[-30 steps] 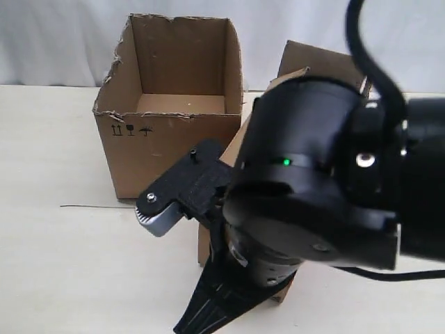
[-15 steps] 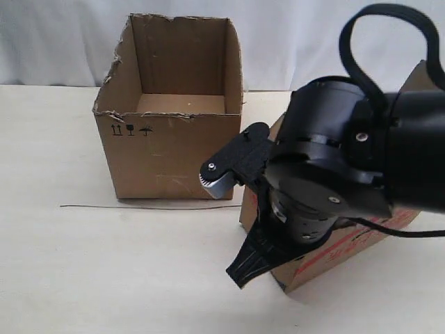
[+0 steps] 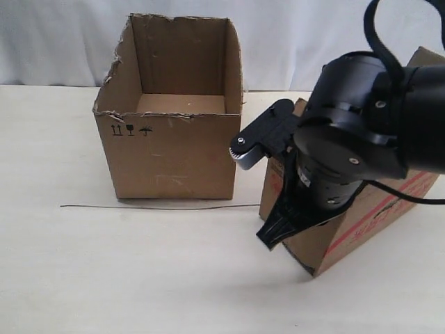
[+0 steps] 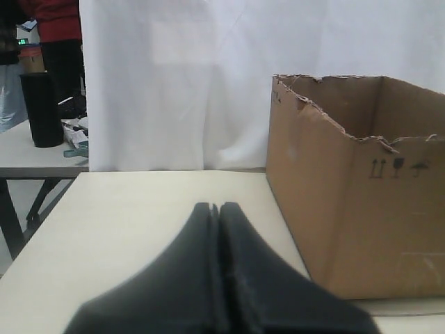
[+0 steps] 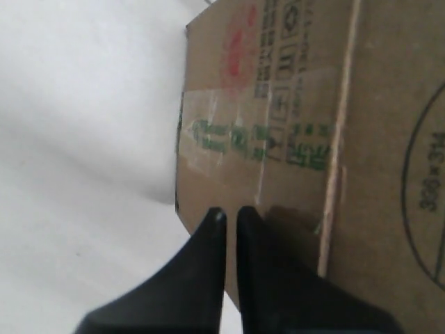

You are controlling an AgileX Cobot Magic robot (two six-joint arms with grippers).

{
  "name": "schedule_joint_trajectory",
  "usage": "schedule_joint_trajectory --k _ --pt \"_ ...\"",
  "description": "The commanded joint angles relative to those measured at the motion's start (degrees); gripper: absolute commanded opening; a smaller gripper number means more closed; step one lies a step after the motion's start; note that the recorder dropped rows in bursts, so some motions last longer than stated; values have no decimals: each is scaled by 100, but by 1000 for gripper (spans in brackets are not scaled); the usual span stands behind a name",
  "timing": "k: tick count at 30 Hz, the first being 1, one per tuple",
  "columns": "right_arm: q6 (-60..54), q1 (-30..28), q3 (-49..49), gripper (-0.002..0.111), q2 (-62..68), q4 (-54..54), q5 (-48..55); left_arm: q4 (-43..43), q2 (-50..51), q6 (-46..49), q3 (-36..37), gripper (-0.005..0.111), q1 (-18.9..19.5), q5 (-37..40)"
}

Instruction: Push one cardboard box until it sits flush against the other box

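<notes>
Cardboard box (image 3: pixel 361 226) contact falls to the right end effector (image 3: pixel 271 240), whose fingers are pressed together with only a thin slit between them and pinch nothing. That suits a shove: closed fingers make one stiff blade rather than two prongs that could splay or snag. In the right wrist view the right end effector (image 5: pixel 229 212) lies over the box's printed side (image 5: pixel 292 104), close to a corner beside the green lettering, and seems to touch it, though actual contact cannot be confirmed. The left end effector (image 4: pixel 217 207) is likewise closed and empty, hovering well above the worktop (image 3: pixel 104 271), apart from everything and apparently just keeping out of the way. Further out, the cardboard box stands on the right of the exterior view, skewed so that one corner points at the camera, near the other box (image 3: pixel 174 156) but with a gap of bare worktop between them. That wider box sits square, open top up, with a thin dark line (image 3: pixel 153 207) lying along its front foot. My reading is that both closing the gap and squaring the angle remain.
</notes>
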Motion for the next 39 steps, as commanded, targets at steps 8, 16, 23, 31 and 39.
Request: schedule_joint_trajectory --k 8,16,23,31,39 --pt "-495 -973 -358 5 -143 -39 -757 -23 -20 -4 18 0 -7 -26" --pt "-561 -1061 -1631 5 -1650 13 412 -23 -20 -4 18 0 -7 -26" --pt "-372 -3010 -1117 5 -2435 17 910 -23 -20 -4 18 0 -7 -26" --pt "-1620 -6044 105 5 -2362 1596 262 -23 -20 -4 18 0 -7 -26" --pt "-2633 -7559 1793 5 -941 4176 -2204 -23 -20 -4 18 0 -7 -26"
